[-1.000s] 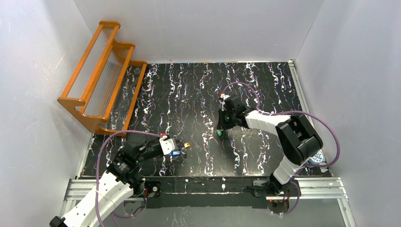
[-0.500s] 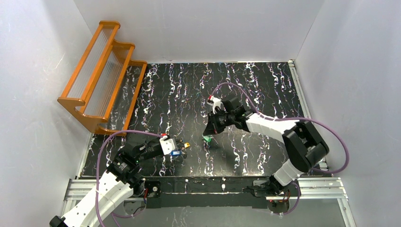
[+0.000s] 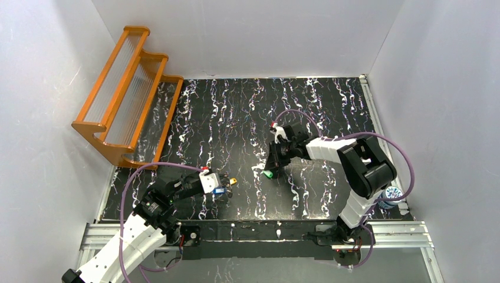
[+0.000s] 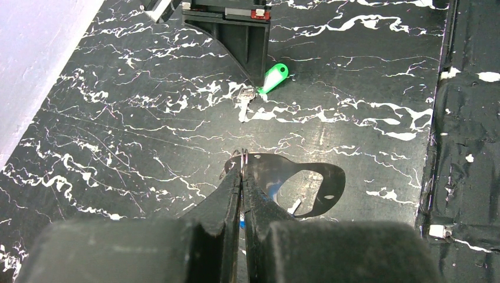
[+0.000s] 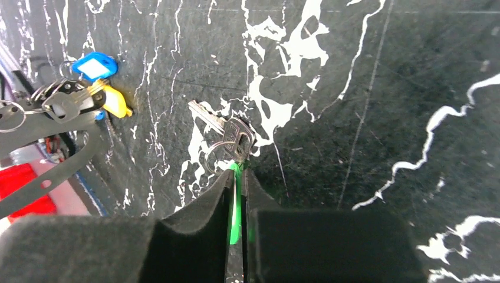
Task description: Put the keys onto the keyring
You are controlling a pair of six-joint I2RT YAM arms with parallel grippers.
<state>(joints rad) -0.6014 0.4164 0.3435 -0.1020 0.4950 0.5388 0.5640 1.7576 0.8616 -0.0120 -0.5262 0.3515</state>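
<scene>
No text, brand, number or sign could be read in any view. The blue key tag (image 5: 93,66), up and to the left of the right pincer (image 5: 237,175), had a white label panel that looked blank. A pale strip with red ends (image 4: 227,10) on that pincer's housing was too small to read.

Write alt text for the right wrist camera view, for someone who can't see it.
The right fingers are opening around a green key tag, with its silver key resting just ahead on the black marbled table. At upper left sits the keyring, with a blue tag and a yellow tag bunched at it.
</scene>
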